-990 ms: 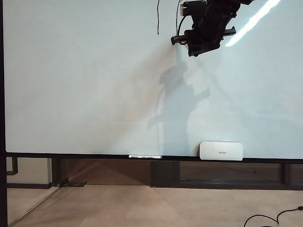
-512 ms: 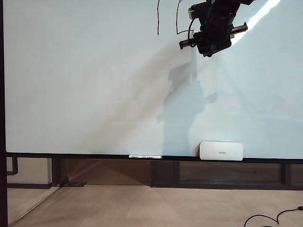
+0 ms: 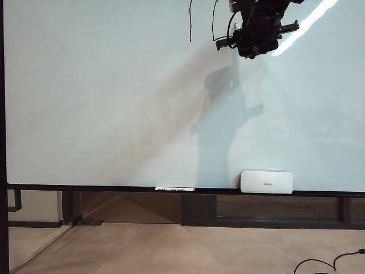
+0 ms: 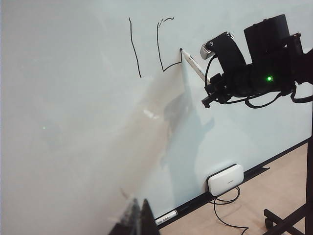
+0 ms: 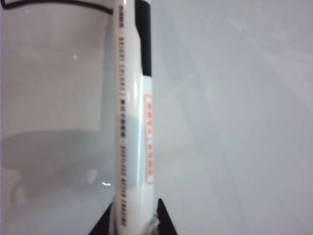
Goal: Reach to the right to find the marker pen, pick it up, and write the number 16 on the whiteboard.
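Right gripper (image 3: 258,35) now higher and further right, marker pen (image 4: 195,66) trailing a fresh stroke of the number 16 (image 4: 156,45) behind it.

White marker pen (image 5: 132,122) tip on whiteboard (image 3: 102,103), 16 (image 4: 154,46) half-drawn

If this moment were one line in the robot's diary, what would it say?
right gripper: shut on white marker pen | pen tip on glossy white whiteboard | black number 16: 6 unfinished | left gripper: raised, idle

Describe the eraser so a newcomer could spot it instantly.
Follow the whiteboard down to its black bottom frame; right of centre sits the eraser. It is a small white rounded rectangle, solid and raised, unlike the thin black pen strokes high above.
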